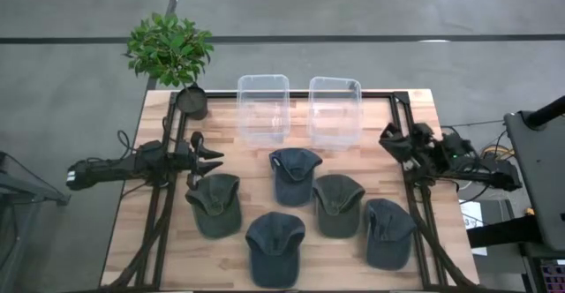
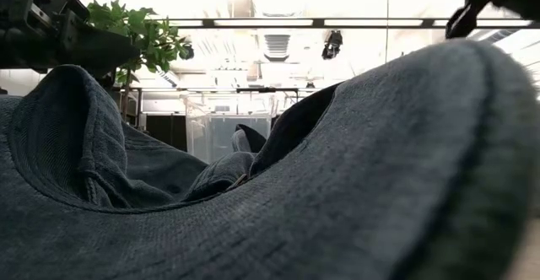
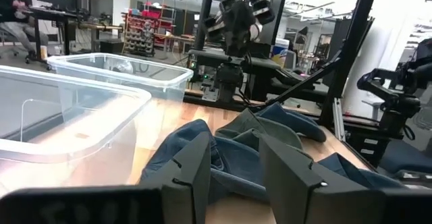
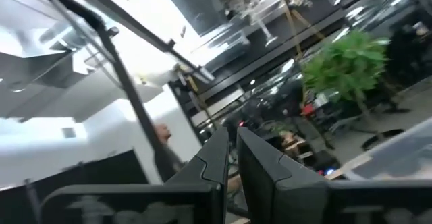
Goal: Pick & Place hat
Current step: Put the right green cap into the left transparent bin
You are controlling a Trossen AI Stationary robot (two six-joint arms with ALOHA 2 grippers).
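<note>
Several caps lie crown-up on the wooden table (image 1: 371, 108): dark blue ones (image 1: 294, 175) (image 1: 274, 247) (image 1: 388, 231) and grey-green ones (image 1: 214, 203) (image 1: 337, 203). One cap (image 2: 337, 187) fills the foreground of the low view. My left gripper (image 1: 212, 159) (image 3: 236, 177) hovers level at the table's left side, just beyond the left grey-green cap, pointing toward the right edge, open and holding nothing. My right gripper (image 1: 388, 138) (image 4: 233, 163) is raised at the table's right side, tipped upward toward the room, shut and holding nothing.
Two clear plastic bins (image 1: 263, 108) (image 1: 335, 109) stand side by side at the table's far edge. A potted plant (image 1: 169, 50) stands at the far left corner. Black frame rails (image 1: 422, 214) run along both side edges. A person (image 3: 13, 8) sits far off in the room.
</note>
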